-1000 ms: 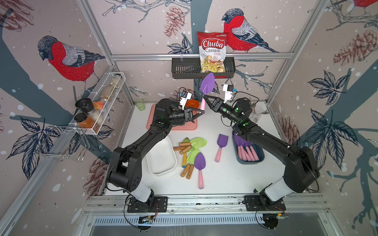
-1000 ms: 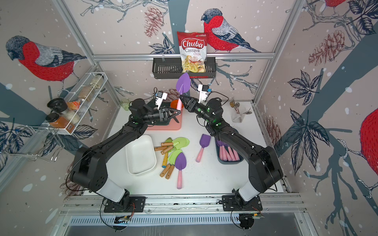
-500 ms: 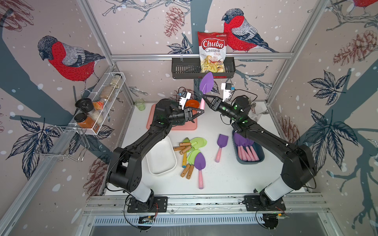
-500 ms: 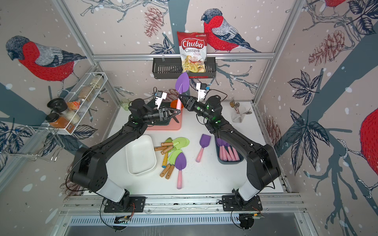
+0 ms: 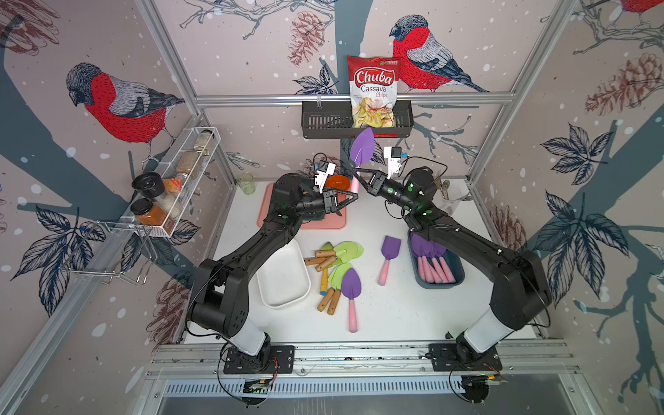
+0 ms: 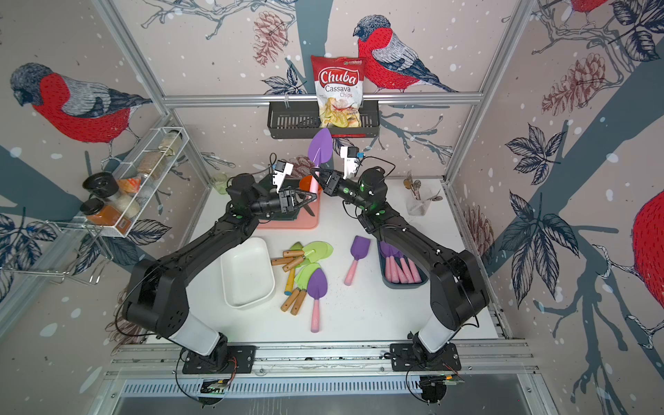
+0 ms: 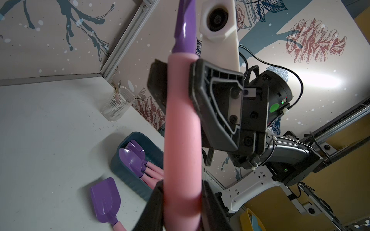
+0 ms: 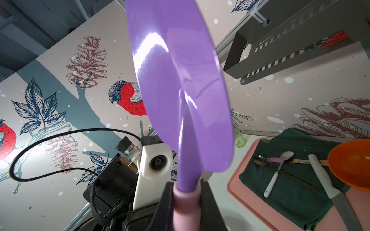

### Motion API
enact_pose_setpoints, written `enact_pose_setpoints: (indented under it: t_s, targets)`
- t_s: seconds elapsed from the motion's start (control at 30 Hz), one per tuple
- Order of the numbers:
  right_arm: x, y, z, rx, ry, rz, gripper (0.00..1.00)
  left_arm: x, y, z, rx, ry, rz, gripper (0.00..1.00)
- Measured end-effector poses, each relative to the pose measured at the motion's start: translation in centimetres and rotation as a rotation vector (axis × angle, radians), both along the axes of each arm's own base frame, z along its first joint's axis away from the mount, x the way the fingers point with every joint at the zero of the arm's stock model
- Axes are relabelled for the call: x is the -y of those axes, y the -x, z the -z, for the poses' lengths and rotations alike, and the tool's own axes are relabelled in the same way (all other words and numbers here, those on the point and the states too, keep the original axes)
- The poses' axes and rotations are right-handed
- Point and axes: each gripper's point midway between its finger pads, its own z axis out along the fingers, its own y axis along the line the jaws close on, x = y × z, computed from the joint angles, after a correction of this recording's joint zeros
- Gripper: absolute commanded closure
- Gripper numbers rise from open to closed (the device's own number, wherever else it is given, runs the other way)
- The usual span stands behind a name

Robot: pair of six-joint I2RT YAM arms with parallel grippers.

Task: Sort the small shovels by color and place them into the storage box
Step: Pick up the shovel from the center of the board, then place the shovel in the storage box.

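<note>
A purple-bladed shovel [image 5: 362,147] with a pink handle [image 7: 181,130] stands upright high over the back of the table. My left gripper [image 7: 181,200] is shut on the handle's lower end. My right gripper [image 8: 185,198] is shut on its upper end, just under the blade [image 8: 180,80]. In both top views the two grippers [image 5: 354,196] [image 6: 316,172] meet at the handle. A dark blue box [image 5: 440,285] holds several purple shovels. The white box [image 5: 282,276] is bare. Green shovels [image 5: 345,251] and two purple ones [image 5: 390,248] [image 5: 350,284] lie between the boxes.
A pink tray [image 8: 236,186] at the back carries a dark cloth, spoons, a knife and an orange bowl [image 8: 352,160]. A glass with cutlery [image 5: 449,194] stands back right. A spice rack [image 5: 172,179] hangs left, and a black basket [image 5: 323,122] with a chips bag hangs behind.
My right gripper's jaws have closed on the top of the pink handle. The shovel and both arms have hardly shifted.
</note>
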Motion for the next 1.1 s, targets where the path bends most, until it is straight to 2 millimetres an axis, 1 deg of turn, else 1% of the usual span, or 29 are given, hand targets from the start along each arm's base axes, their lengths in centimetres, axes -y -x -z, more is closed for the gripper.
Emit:
enact_pose_setpoints:
  t_s: [0.03, 0.1, 0.2, 0.23, 0.3, 0.37, 0.43, 0.5, 0.67, 0.77, 0.83, 0.9, 1.0, 1.1]
  targets:
    - [0.1, 0.0, 0.0, -0.003, 0.002, 0.001, 0.95, 0.0, 0.0, 0.1, 0.001, -0.002, 0.001, 0.91]
    - [0.4, -0.1, 0.1, -0.001, 0.019, 0.009, 0.96, 0.0, 0.0, 0.1, 0.004, -0.008, 0.001, 0.76]
    - [1.2, 0.1, 0.3, -0.017, 0.047, 0.010, 0.97, 0.1, 0.0, 0.2, 0.010, -0.019, 0.002, 0.60]
    - [1.6, 0.0, 0.5, -0.019, 0.062, 0.016, 0.97, 0.1, 0.0, 0.2, 0.016, -0.023, 0.001, 0.56]
    - [3.1, -0.5, 1.3, -0.044, 0.108, 0.050, 0.97, -0.2, -0.6, 0.2, 0.027, -0.033, -0.030, 0.50]
    - [4.6, -1.0, 2.6, -0.080, 0.164, 0.082, 0.97, -0.3, -0.8, 0.2, 0.047, -0.045, -0.038, 0.48]
    - [6.3, -1.1, 4.4, -0.121, 0.233, 0.113, 0.97, -0.4, -0.8, 0.4, 0.059, -0.064, -0.039, 0.48]
    - [8.3, -0.8, 6.7, -0.175, 0.304, 0.132, 0.97, -0.5, -1.0, 0.9, 0.070, -0.090, -0.058, 0.48]
    - [14.3, -0.3, 12.7, -0.341, 0.496, 0.228, 0.97, -0.8, -1.1, 2.0, 0.095, -0.151, -0.072, 0.48]
    - [18.0, 0.5, 16.8, -0.474, 0.614, 0.264, 0.97, -1.0, -1.4, 2.7, 0.125, -0.200, -0.088, 0.48]
    - [21.3, 1.1, 20.1, -0.599, 0.693, 0.318, 0.97, -1.2, -1.4, 3.5, 0.135, -0.236, -0.096, 0.48]
    - [24.1, 2.3, 23.4, -0.728, 0.757, 0.352, 0.97, -1.5, -1.5, 4.6, 0.140, -0.279, -0.108, 0.48]
    - [26.2, 4.5, 26.6, -0.864, 0.816, 0.352, 0.96, -1.9, -1.3, 5.9, 0.144, -0.323, -0.115, 0.47]
    - [27.2, 5.8, 28.4, -0.939, 0.853, 0.341, 0.94, -2.1, -0.9, 6.8, 0.137, -0.351, -0.114, 0.47]
